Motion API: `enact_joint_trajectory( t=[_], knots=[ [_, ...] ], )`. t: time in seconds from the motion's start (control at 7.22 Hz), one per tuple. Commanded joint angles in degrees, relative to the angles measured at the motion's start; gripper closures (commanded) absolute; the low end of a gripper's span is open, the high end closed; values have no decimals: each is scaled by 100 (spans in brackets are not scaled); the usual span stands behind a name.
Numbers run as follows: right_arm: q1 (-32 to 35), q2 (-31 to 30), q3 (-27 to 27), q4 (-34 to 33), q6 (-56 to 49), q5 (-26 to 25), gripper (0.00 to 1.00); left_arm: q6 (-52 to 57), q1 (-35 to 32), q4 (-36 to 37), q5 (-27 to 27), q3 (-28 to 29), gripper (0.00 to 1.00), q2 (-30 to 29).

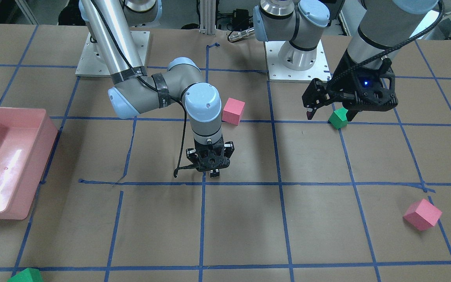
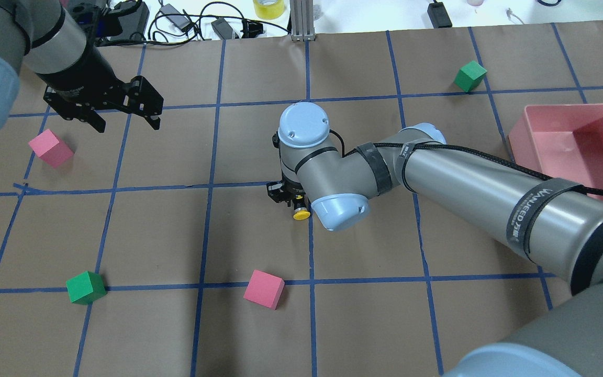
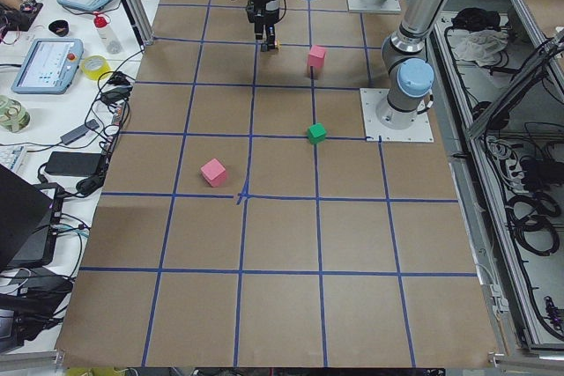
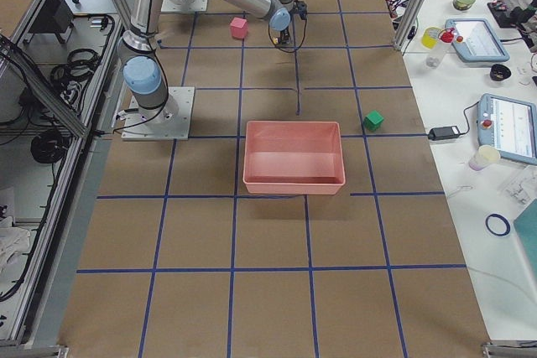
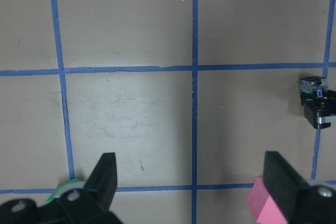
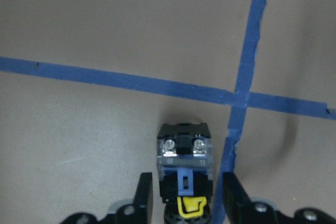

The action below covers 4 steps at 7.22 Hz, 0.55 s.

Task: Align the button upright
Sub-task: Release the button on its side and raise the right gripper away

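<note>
The button [image 6: 185, 148] lies on its side on the brown paper beside a blue tape crossing. Its grey base points away from the wrist camera and its yellow cap [image 2: 301, 213] sticks out from under the wrist toward the robot. My right gripper [image 6: 188, 179] stands straight down at the table's middle [image 1: 214, 173], its two fingers half open and opening on either side of the button's black body. My left gripper [image 2: 126, 123] is open and empty, hovering above the table far to the left, near a green cube [image 1: 338, 118].
A pink bin [image 2: 573, 146] stands on the right side. Pink cubes [image 2: 50, 148] [image 2: 264, 289] and green cubes [image 2: 86, 287] [image 2: 470, 76] are scattered on the taped grid. The right arm's wrist [image 2: 338, 209] hangs over the button.
</note>
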Motion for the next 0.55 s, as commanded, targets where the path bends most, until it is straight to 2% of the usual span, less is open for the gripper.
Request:
enact_joint_trajectory(
  t=[0.0, 0.14, 0.42],
  knots=[
    [-112, -436, -77, 200, -255, 11, 0, 0, -9, -3, -15, 26, 0, 7],
    [-400, -953, -147, 976, -614, -59, 0, 0, -9, -3, -6, 43, 0, 16],
    [-1305, -2217, -532, 3040, -1500, -8, 0, 9, -9, -11, -6, 52, 0, 42]
  ],
)
